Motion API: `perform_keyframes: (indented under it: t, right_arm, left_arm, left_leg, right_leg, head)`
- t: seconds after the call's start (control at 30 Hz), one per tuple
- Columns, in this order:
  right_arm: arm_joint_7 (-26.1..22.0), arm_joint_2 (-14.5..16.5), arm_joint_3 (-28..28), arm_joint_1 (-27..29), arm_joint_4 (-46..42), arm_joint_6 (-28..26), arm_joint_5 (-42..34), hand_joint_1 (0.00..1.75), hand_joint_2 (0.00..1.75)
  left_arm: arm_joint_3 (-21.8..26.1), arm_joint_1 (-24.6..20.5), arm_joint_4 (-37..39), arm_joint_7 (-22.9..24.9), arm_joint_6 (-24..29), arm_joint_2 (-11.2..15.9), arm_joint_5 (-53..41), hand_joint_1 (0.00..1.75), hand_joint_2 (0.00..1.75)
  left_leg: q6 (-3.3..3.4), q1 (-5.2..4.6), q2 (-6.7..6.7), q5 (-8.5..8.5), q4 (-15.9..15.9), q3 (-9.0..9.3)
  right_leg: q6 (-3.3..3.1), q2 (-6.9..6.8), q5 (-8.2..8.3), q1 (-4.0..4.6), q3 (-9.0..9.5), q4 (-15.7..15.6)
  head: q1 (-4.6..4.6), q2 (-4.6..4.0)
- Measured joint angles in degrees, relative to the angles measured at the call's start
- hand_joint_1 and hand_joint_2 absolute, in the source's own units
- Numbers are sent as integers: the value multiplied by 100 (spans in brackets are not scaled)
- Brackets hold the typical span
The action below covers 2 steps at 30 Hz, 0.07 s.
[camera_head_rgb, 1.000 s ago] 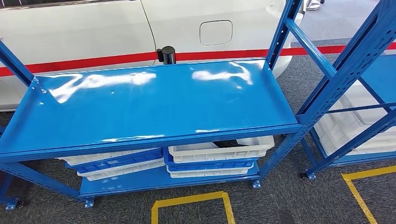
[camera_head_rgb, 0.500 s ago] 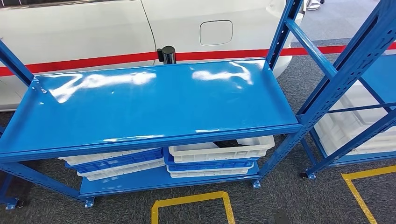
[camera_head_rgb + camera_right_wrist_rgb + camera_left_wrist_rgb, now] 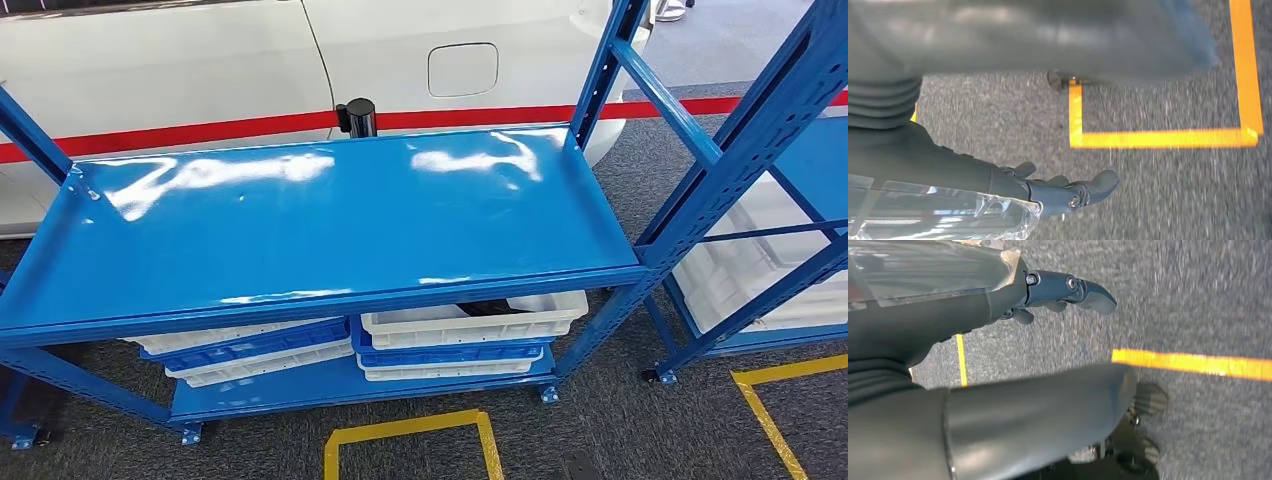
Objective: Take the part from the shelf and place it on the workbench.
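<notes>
Part (image 3: 490, 308): taken to be the dark item lying in the upper white bin (image 3: 470, 325), lower centre-right of the head view, under the front lip of the top deck; mostly hidden, so its long axis cannot be told

Shelf (image 3: 330, 220): blue steel, glossy top deck across the middle of the frame, lower level beneath

White car (image 3: 200, 60): upper left, behind the shelf, red barrier belt strung in front of it

Second blue rack (image 3: 740, 130): right edge, pale bins inside

Stacked bins (image 3: 250, 345): white and blue, tilted, lower left of the lower level

Yellow floor tape (image 3: 410, 428): bottom centre, on grey carpet

Left hand (image 3: 1048, 290): released, fingers extended, holding nothing, hanging above carpet and tape

Right hand (image 3: 1058, 192): likewise slack and empty, above a taped corner

Relation: part sits forward of both hands and right of centre (right hand judged the nearer); reach must pass under the deck

Views: head view supplies shelf and bin; wrist views supply the hands' state
</notes>
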Motion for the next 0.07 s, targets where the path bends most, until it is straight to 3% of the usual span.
perform_keyframes:
  t: [0.07]
  right_arm:
    - [8,-13,123,25,-25,57,-150,0,175]
  left_arm:
    - [-174,35,-29,15,-51,23,175,0,0]
  left_leg:
    - [0,0,0,0,0,0]
  right_leg:
    - [0,0,0,0,-1,0]
  head:
    - [0,0]
